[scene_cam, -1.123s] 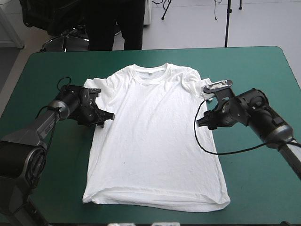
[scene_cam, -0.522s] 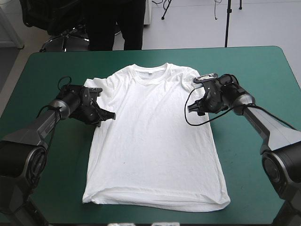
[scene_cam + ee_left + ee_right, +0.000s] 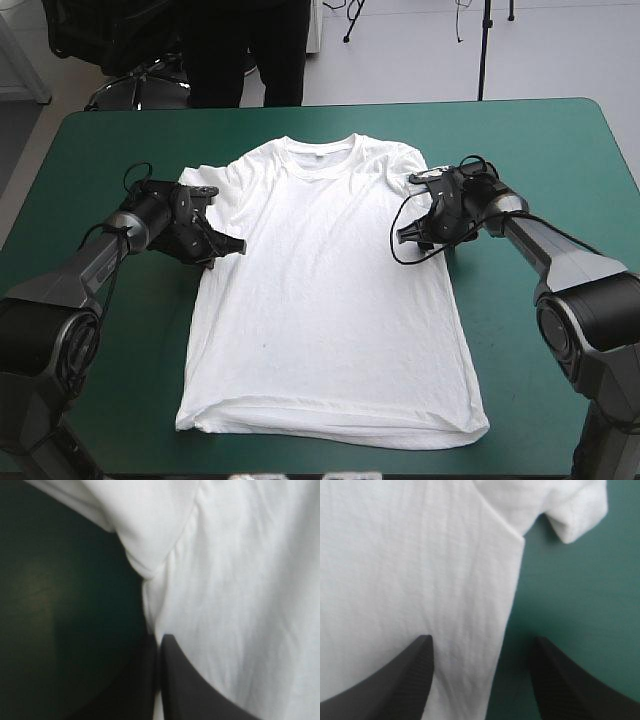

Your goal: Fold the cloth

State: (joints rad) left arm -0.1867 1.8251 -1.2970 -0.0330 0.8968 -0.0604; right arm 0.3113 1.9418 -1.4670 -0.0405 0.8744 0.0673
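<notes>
The white T-shirt lies spread flat on the table, collar toward the far edge. My left gripper sits low at the shirt's left side seam, just below the left sleeve. In the left wrist view this gripper is shut on the T-shirt, a thin strip of white cloth caught between the black fingers. My right gripper rests at the shirt's right side, under the right sleeve. In the right wrist view it stands open, with the edge of the T-shirt running between its fingers.
The teal-green cover shows in wide strips on both sides of the shirt. The hem lies close to the table's front edge. The right sleeve lies ahead of the right gripper.
The right arm has swung in from the right to the shirt's side edge under the sleeve. The left gripper's fingers have closed on the left edge. The shirt has not shifted.
</notes>
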